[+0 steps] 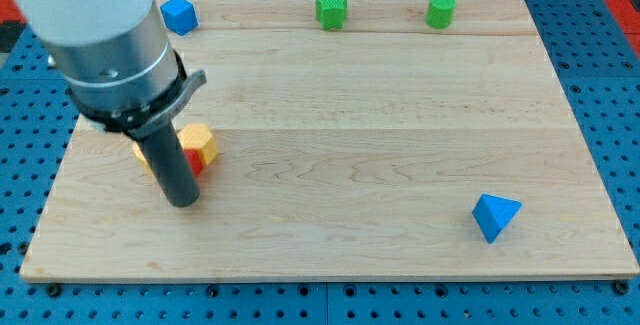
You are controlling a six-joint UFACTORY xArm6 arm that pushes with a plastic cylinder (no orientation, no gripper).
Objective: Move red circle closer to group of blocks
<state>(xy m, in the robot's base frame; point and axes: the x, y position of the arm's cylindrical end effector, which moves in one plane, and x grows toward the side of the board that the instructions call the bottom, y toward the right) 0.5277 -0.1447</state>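
Red circle [196, 163] lies mostly hidden behind my tip [183, 202], touching the yellow block [197, 141] near the wooden surface's [380, 175] left edge. No pincer is fitted, so nothing is gripped. Far from that yellow block, a blue cube [178, 14], green star [331, 11] and green cylinder [440, 10] line the top edge; a blue triangle [496, 216] sits lower right. Bare wood lies between.

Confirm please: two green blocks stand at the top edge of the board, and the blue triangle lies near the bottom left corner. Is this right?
Not quite. The two green blocks do stand at the top edge, but the camera view shows the blue triangle near the bottom right corner, not the left.
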